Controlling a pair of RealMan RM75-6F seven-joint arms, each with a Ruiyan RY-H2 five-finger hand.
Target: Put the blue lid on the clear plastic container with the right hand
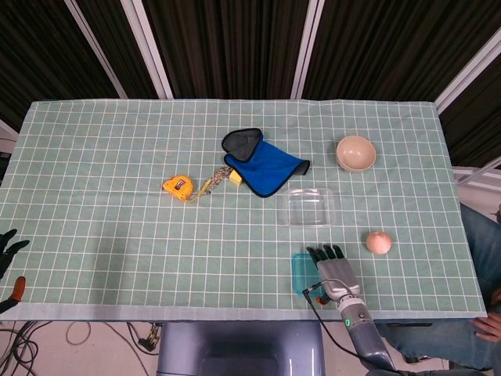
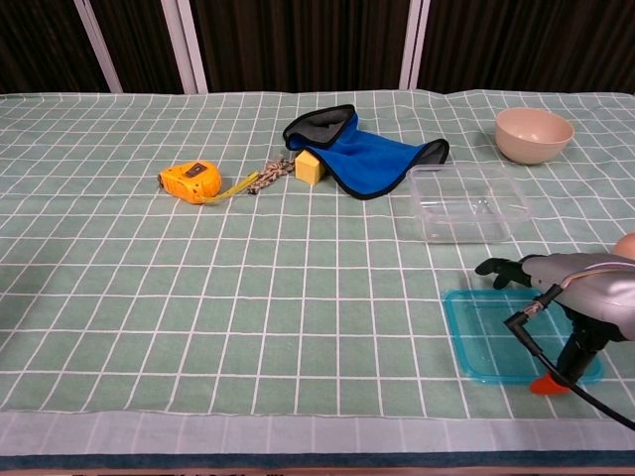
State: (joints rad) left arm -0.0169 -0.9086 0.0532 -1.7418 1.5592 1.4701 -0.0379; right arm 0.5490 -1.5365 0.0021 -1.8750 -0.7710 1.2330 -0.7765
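A: Fingers [image 2: 501,267] of right hand [image 1: 337,272]?
B: Stretched flat over the lid [image 2: 496,337], thumb down at its near edge; no grip evident.
A: Container [image 1: 309,207]?
B: On the bench, just beyond.

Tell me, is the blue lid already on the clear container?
No, the blue lid lies flat on the tablecloth, apart from the clear container, under the right hand.

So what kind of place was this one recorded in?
Probably a robot lab or test room, not a home. The table has a green grid cloth, dark panels stand behind it, and loose cables lie on the floor. Unrelated items sit spread out: tape measure, bowl, blue cloth.
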